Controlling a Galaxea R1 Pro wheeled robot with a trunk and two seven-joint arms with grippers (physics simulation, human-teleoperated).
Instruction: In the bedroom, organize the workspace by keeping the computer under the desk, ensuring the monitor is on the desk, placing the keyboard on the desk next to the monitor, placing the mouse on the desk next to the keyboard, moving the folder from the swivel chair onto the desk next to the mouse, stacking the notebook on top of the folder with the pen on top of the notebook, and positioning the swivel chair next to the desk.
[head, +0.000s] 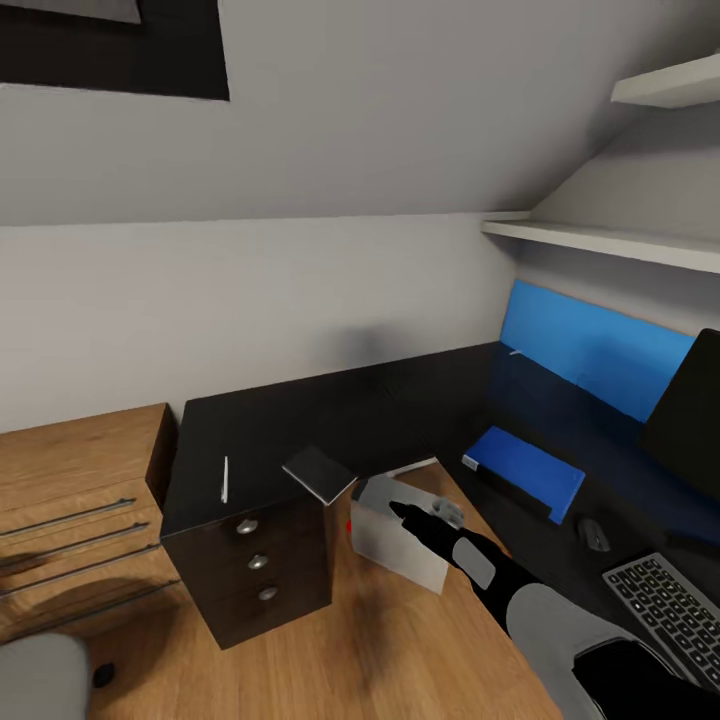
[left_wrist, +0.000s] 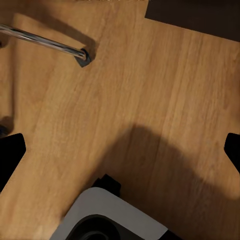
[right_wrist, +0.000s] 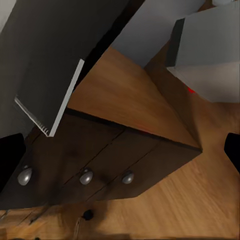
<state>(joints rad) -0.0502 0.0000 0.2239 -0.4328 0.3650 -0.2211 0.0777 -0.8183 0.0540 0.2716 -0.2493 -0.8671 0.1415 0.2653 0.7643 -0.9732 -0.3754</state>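
The black-topped desk (head: 400, 400) runs along the wall and turns down the right side. The dark notebook (head: 320, 473) (right_wrist: 45, 75) lies at its near corner, overhanging the edge. The thin pale pen (head: 225, 478) rests left of it. On the right wing are the blue folder (head: 523, 468), the mouse (head: 593, 533), the keyboard (head: 670, 603) and the monitor (head: 690, 400). The grey computer (head: 400, 545) (right_wrist: 210, 40) stands under the desk. My right gripper (head: 405, 512) (right_wrist: 120, 155) is open and empty, just right of the notebook. My left gripper (left_wrist: 120, 152) is open over the floor.
A dark three-drawer unit (head: 255, 565) (right_wrist: 85, 170) stands under the desk's near corner. A light-wood dresser (head: 70, 500) is at left. The swivel chair's grey seat (head: 40, 680) shows at bottom left, its chrome leg (left_wrist: 45, 42) on the wood floor. A blue wall panel (head: 590, 345) backs the desk.
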